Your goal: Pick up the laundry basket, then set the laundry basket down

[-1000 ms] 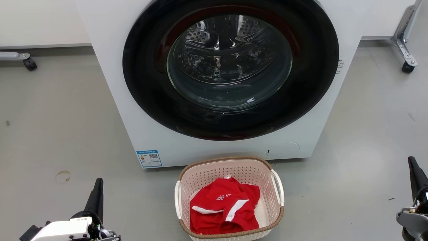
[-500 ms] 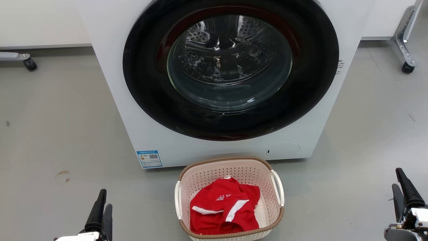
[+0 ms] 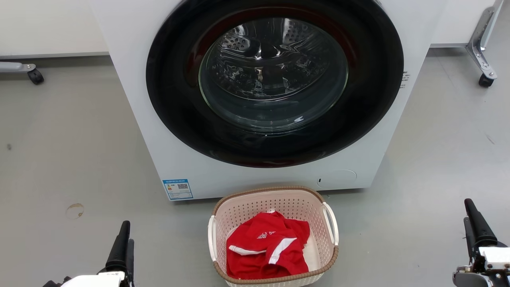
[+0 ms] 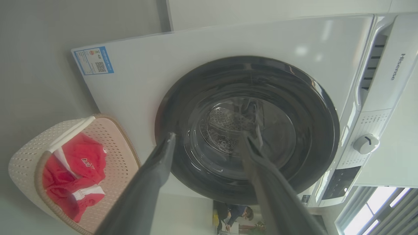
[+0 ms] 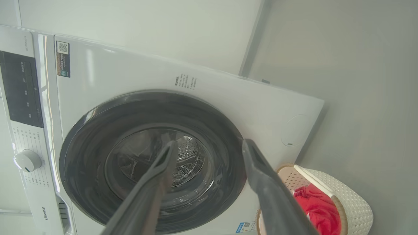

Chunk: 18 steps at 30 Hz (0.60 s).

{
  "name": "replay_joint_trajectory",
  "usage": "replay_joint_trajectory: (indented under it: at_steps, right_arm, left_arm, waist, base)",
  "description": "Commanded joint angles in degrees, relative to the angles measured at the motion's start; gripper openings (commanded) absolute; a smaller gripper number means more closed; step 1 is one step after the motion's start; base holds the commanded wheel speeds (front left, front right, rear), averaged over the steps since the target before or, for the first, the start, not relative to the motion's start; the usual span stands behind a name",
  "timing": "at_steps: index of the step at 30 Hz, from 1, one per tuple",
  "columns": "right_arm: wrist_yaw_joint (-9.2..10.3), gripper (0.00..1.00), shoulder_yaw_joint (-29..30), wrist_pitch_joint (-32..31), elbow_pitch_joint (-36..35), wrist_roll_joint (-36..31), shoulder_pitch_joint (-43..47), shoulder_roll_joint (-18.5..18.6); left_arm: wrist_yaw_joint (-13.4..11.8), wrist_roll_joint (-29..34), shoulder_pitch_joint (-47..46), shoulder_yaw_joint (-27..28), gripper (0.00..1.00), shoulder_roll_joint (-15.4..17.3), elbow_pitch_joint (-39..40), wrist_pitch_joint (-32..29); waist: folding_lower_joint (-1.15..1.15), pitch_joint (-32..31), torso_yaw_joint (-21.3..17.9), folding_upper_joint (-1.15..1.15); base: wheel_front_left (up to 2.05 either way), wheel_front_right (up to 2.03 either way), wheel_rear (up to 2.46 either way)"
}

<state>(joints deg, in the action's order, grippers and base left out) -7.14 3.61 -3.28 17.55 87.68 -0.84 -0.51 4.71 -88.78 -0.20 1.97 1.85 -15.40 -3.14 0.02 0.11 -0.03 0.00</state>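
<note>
- The laundry basket (image 3: 259,205) sits flat on the grey floor (image 3: 59,159), just in front of the front-loading washing machine (image 3: 131,119) and its shut round door (image 3: 275,71). A red garment (image 3: 265,249) with white stripes lies bundled inside it.
- As far as I can judge, nothing of the job is done yet. The basket has not left the floor, and neither the left handle (image 3: 211,235) nor the right handle (image 3: 331,223) is touched.
- The left pincer (image 3: 128,232) hangs low off the basket's left side and the right pincer (image 3: 467,215) off its right. Both are well apart from it, fingers spread wide, holding nothing.
- Everything is left, I'd say: bring each pincer in to a handle, close, lift evenly, then set the basket back down.
- The head view looks down on the basket with both handles and a pincer on each flank.
- The left wrist view adds the machine's control dial (image 4: 365,143), a window (image 4: 385,209) and a person (image 4: 236,213) farther back.
- The right wrist view adds the basket's perforated outer wall and how far the fingers stand apart.
</note>
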Motion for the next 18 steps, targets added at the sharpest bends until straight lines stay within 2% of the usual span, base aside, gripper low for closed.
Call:
replay_joint_trajectory:
  at_steps: [1,13,18]
  right_arm:
    - [-0.08,1.0,-0.4,0.9,-1.4,-1.6,-2.9,1.7]
    - [-0.11,1.0,-0.6,2.9,-1.0,-16.4,-3.7,1.6]
    - [-0.12,1.0,-0.9,3.6,-1.4,-19.5,-3.8,1.7]
  left_arm:
    - [-0.5,1.6,-1.2,-0.1,1.0,0.9,2.1,0.5]
    - [-4.8,12.6,-0.9,-3.6,1.0,2.8,3.2,2.5]
    - [-6.2,15.4,-1.0,-4.7,1.0,3.3,3.6,3.0]
  waist:
    - [-0.02,0.0,0.0,0.0]
    - [-0.02,0.0,0.0,0.0]
    - [-0.02,-0.1,0.0,0.0]
  base:
    - [0.0,0.0,0.0]
    - [0.0,0.0,0.0]
    - [0.0,0.0,0.0]
